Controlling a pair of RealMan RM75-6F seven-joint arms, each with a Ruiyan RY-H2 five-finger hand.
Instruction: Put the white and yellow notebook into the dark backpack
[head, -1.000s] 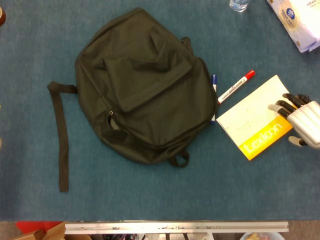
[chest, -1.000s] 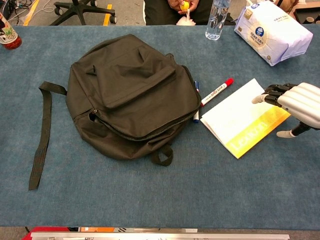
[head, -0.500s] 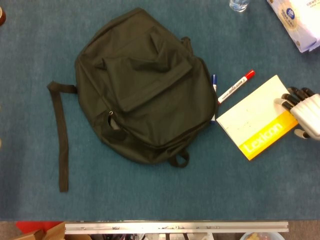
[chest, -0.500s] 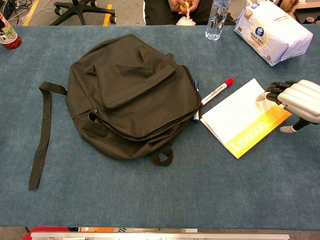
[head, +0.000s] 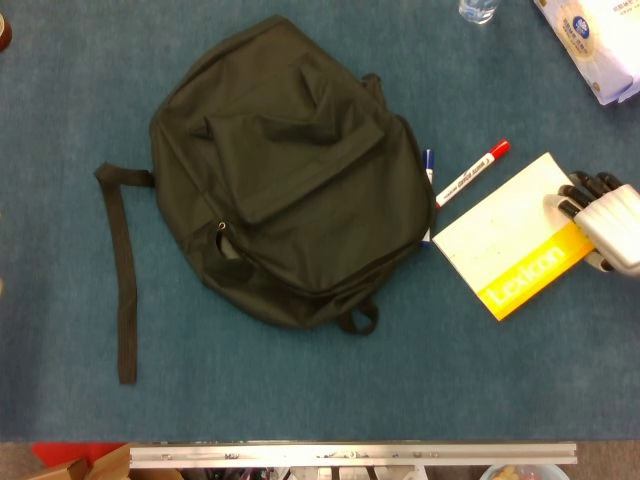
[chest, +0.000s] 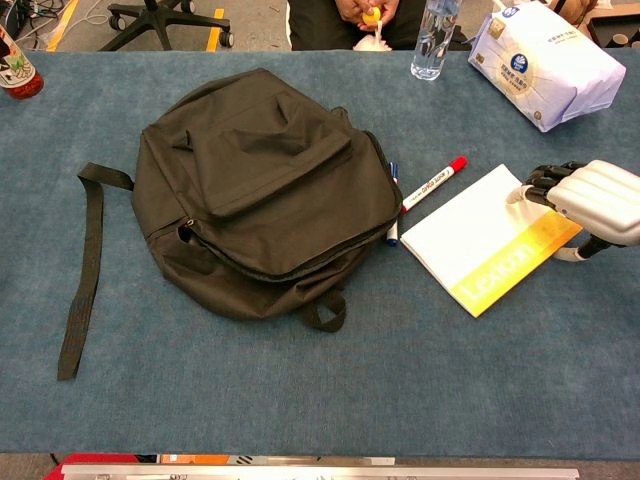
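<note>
Lying diagonally near the table's right edge, the white and yellow notebook (head: 511, 237) runs its long axis toward the dark backpack (head: 285, 170), while the right hand (head: 605, 218) curls over its far-right corner, a firm grip not discernible; left hand unseen.

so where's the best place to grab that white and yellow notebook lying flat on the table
Probably the far right corner, coming from the right. The notebook lies flat, so it offers only thin edges. Markers crowd its left side; its right edge faces open table, where the right hand sits with fingers over the corner and thumb low beside it.
</note>
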